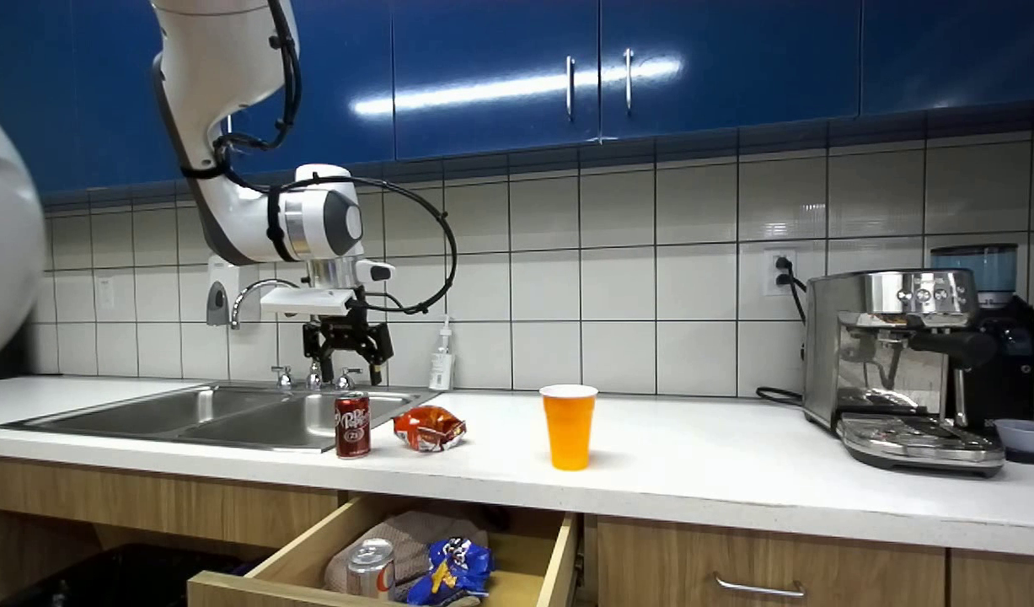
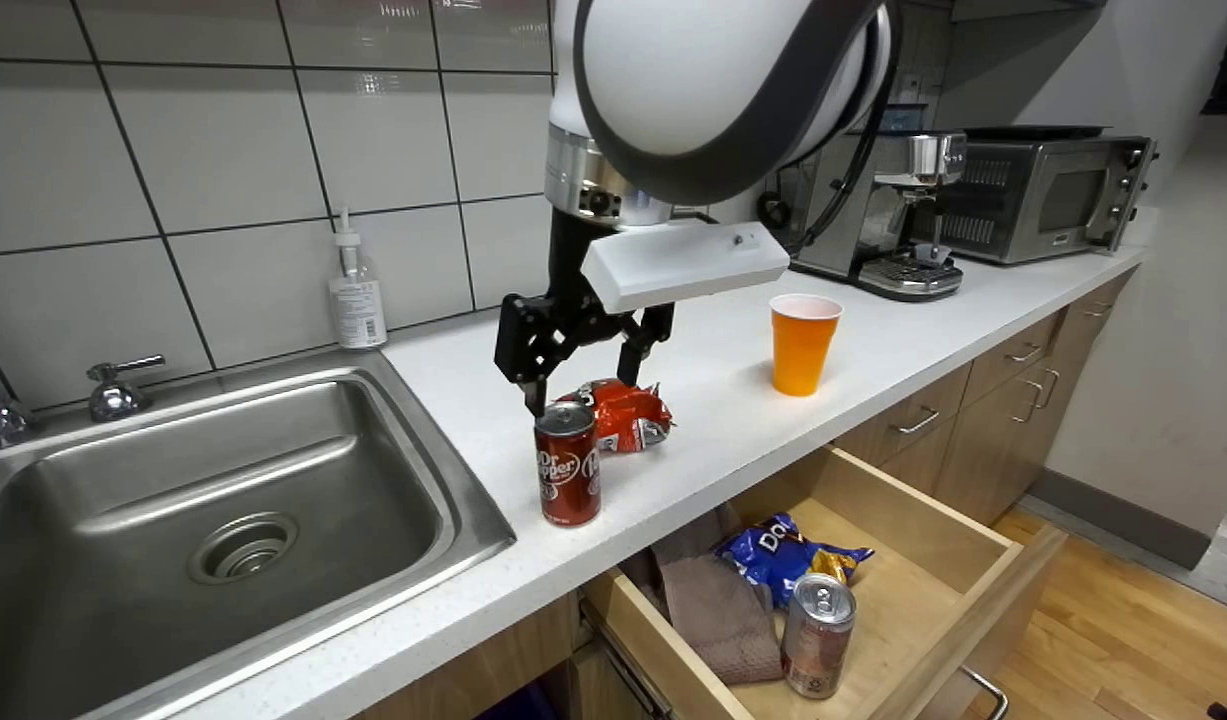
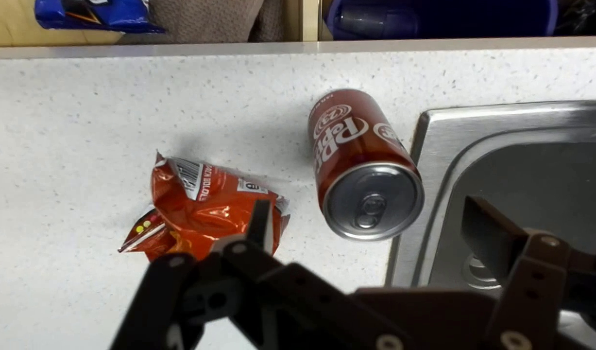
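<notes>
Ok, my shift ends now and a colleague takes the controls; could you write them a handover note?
Black pincer: open, holding nothing, near the maroon metal Dr Pepper can.
Things: can upright on the white speckled counter by the steel sink; shiny red snack bag beside the can; tapered orange cup farther off.
Done: pale wooden drawer open; shiny blue snack bag and silvery metal can inside.
Left: Dr Pepper can and red bag not yet gripped.

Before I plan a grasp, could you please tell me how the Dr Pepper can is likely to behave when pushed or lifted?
The Dr Pepper can looks fairly stiff, with no visible dents. Its smooth, glossy side may be slippery. Upright and taller than wide, it could tip if pushed high.
</notes>
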### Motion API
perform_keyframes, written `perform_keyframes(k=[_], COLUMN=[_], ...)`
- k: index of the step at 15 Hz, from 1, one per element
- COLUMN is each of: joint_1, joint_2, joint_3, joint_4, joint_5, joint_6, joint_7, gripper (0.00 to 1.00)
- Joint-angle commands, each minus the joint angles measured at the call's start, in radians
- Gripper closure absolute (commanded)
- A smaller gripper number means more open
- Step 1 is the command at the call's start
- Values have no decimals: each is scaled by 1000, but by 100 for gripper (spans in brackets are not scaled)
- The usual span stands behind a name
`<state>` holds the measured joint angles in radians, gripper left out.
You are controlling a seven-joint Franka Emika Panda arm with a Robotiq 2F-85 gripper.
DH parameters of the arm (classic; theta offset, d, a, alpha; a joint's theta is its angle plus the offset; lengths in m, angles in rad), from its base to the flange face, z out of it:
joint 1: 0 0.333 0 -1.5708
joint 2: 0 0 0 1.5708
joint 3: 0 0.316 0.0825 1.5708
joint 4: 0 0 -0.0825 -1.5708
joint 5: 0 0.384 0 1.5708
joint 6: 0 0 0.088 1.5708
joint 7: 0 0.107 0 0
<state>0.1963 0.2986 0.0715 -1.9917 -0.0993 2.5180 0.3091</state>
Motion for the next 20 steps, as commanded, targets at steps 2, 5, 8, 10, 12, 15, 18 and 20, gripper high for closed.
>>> perform_keyframes(k=[2, 5, 8, 10, 12, 15, 18, 20], joint_1=[10, 16, 22, 22, 22, 18, 19, 18], joint_2=[88, 126, 156, 174, 191, 210, 218, 223], joint_3=[5, 4, -3, -5, -7, -5, -6, -7], joint_4=[126, 169, 200, 215, 227, 235, 229, 230], joint_5=[11, 16, 10, 11, 11, 19, 19, 19], joint_6=[-70, -90, -110, -121, -131, -147, -153, -159], joint_7=[-25, -28, -22, -21, -20, -28, -29, -29], gripper=[0, 0, 0, 0, 0, 0, 0, 0])
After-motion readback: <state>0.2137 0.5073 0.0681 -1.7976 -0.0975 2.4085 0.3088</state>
